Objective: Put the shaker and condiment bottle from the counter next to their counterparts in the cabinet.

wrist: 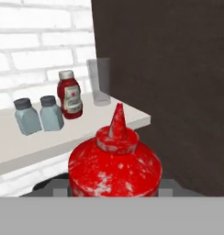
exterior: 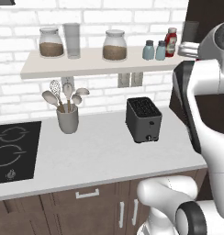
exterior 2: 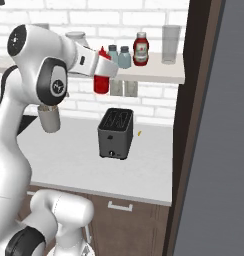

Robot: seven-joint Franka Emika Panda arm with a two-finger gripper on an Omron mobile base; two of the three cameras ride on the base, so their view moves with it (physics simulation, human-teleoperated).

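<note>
Condiment bottle (exterior 2: 101,75): clenched in gripper (exterior 2: 105,70), airborne near shelf (exterior: 63,68) front. Labelled ketchup bottle (wrist: 70,94) at 11 o'clock in hand view, beside two shakers (wrist: 39,114). Apparently needs lifting clear of the shelf edge, upright.

Glossy red plastic condiment bottle (wrist: 114,167); matt off-white cabinet (wrist: 86,133) board.
</note>
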